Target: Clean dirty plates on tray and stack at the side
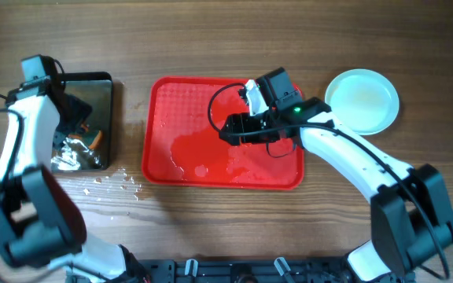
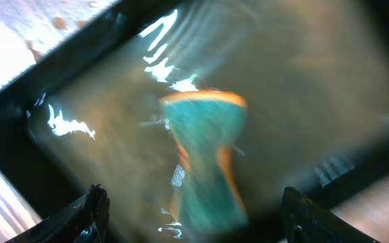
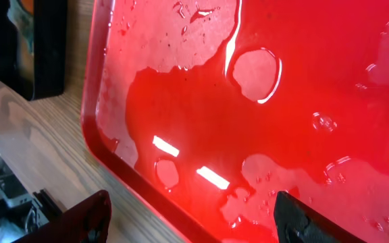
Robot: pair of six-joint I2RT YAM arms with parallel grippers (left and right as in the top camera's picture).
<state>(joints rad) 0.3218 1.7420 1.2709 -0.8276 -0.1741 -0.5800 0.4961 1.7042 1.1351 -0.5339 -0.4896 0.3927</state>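
The tray (image 1: pixel 160 157) is bare of crockery. The plates (image 1: pixel 362 100) sit on the bench (image 1: pixel 211 39) just off the tray's right far corner, close beside the right arm. From above they show as one round, pale blue-white outline, so I cannot tell how many are stacked there. The top face is glossy, with a faint yellowish tint near its centre. That may be leftover smear or only reflected light, and if it is residue the stack would be finished while dirty.

The left fingers (image 2: pixel 90 212) hang spread wide over the black pan (image 1: pixel 104 79), with a teal-and-orange sponge (image 2: pixel 204 148) below them, gripped by nothing. That view is blurred. The sponge landing in the pan's water could splash over the rim, and droplets (image 1: pixel 116 181) already lie on the bench beside the pan.

The right fingers (image 3: pixel 86 219) are also wide apart and empty, low over the tray. A broad pool of water (image 3: pixel 181 121) covers the tray's textured floor. A nudge or tilt from that arm could send it over the low rim onto the bench, or a swing to the right could clip the plates.
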